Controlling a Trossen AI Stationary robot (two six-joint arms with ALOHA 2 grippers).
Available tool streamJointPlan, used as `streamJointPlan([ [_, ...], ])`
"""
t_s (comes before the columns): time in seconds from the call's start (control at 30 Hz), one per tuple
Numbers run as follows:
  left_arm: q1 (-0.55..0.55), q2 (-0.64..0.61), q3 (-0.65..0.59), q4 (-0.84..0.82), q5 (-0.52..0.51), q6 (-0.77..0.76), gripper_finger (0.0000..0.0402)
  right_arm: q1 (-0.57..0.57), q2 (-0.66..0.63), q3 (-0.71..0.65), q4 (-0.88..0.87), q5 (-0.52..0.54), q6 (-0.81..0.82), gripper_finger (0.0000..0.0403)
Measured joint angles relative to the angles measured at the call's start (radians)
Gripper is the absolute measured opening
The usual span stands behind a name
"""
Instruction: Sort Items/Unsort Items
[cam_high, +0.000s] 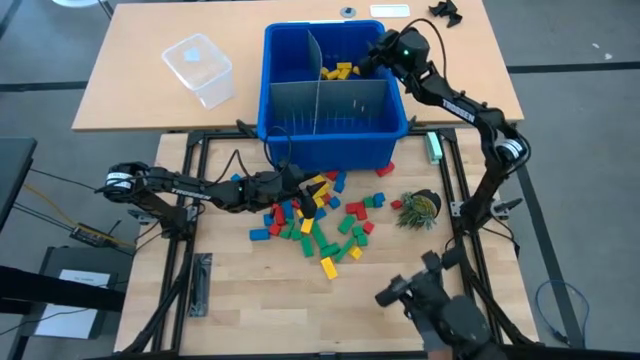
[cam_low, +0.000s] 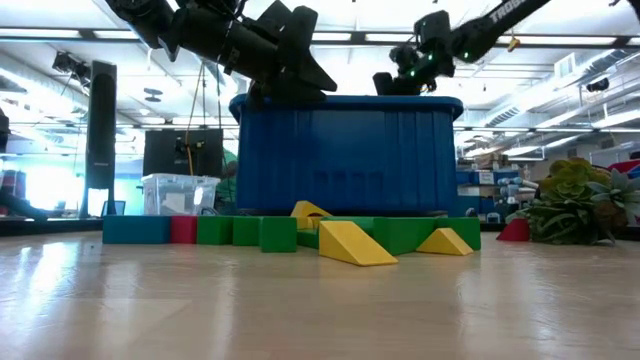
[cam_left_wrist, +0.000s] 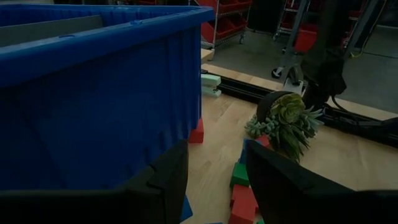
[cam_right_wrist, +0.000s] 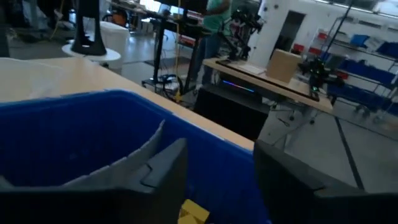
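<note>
Many small red, yellow, green and blue blocks (cam_high: 320, 222) lie scattered on the wooden table in front of the big blue bin (cam_high: 335, 140); the low view shows them as a row (cam_low: 355, 243). More yellow blocks (cam_high: 340, 71) lie in the bin's far right compartment. My right gripper (cam_high: 375, 55) hovers open over that compartment, pointing level; one yellow block (cam_right_wrist: 193, 213) shows below its fingers. My left gripper (cam_left_wrist: 216, 168) hangs open above the pile, close to the bin's near wall (cam_left_wrist: 93, 106), with nothing between its fingers.
Grey divider sheets (cam_high: 320, 100) split the bin into compartments. A clear plastic tub (cam_high: 200, 68) stands on the far table at left. A small succulent in a dark pot (cam_high: 418, 208) sits right of the pile. Black frame rails (cam_high: 195, 200) border the board.
</note>
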Motion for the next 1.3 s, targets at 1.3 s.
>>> streamJointPlan([
  [1.3,0.0,0.0,0.0,0.0,0.0,0.0,0.0168,0.827,-0.553,-0.46,-0.705,-0.296,0.315,0.021],
])
